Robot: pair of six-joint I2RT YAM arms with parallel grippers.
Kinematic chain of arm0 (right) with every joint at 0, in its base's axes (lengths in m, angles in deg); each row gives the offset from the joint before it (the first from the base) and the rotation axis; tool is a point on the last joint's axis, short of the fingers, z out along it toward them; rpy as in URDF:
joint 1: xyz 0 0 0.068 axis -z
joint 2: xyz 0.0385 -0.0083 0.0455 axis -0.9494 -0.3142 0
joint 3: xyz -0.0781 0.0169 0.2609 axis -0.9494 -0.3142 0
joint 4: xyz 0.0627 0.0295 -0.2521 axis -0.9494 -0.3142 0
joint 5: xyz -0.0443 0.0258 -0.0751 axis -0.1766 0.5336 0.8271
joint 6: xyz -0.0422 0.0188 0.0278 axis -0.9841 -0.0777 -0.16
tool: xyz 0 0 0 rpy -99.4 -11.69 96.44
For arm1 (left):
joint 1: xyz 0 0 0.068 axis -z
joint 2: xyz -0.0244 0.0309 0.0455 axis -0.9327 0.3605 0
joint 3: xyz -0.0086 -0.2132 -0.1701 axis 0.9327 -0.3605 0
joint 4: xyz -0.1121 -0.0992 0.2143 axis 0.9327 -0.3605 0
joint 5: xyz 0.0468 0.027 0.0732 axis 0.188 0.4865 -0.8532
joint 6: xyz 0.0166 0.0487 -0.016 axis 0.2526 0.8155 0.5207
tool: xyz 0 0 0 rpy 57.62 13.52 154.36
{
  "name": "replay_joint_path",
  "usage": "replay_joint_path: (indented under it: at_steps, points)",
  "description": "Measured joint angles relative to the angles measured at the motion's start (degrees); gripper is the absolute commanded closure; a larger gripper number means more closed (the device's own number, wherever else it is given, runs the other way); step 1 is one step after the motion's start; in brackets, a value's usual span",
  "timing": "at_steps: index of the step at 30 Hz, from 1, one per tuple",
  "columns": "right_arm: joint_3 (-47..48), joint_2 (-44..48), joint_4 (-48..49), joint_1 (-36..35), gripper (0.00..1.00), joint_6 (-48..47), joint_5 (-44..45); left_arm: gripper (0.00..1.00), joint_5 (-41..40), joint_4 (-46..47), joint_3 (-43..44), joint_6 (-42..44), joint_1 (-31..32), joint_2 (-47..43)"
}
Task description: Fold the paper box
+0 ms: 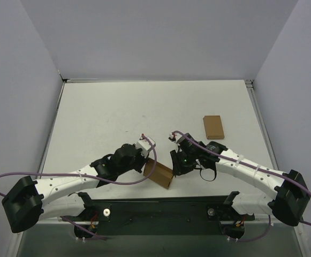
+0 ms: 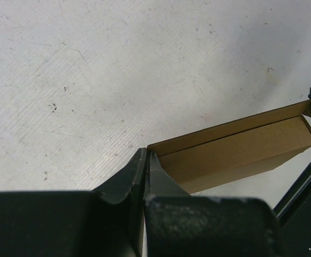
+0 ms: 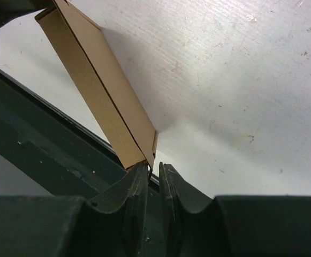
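Reaching in low from the lower left of the top view, elbow bent, with the left end effector at lower centre. Mirrored from the lower right, with the right end effector facing it. Between the two, near the bottom edge of the surface: the paper box, tipped up off its broad face.

Left fingers pressed together at one end corner, seemingly nipping the thin wall. Right fingers narrowly parted, one tip touching the opposite corner, its thin cardboard reaching between.

Flaps and tabs hard to make out. Upper right of centre, well apart: a plain cardboard rectangle.
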State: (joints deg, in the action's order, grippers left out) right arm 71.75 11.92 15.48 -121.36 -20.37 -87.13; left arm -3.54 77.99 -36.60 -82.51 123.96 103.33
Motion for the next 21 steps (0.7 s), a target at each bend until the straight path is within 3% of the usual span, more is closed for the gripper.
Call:
replay_joint_path:
  at_steps: [10,16,21]
  points:
    - [0.00,-0.92,-0.02,-0.68,1.00,0.83,0.79,1.00,0.00,0.09,0.00,-0.94,-0.02,0.00]
    - [0.57,-1.01,-0.90,-0.68,1.00,3.10,5.07,1.00,-1.64,2.21,0.00,-3.30,0.59,0.57]
    - [2.78,-1.40,-1.77,-0.68,1.00,6.01,14.34,1.00,-6.12,6.75,0.00,-6.43,1.46,2.71]
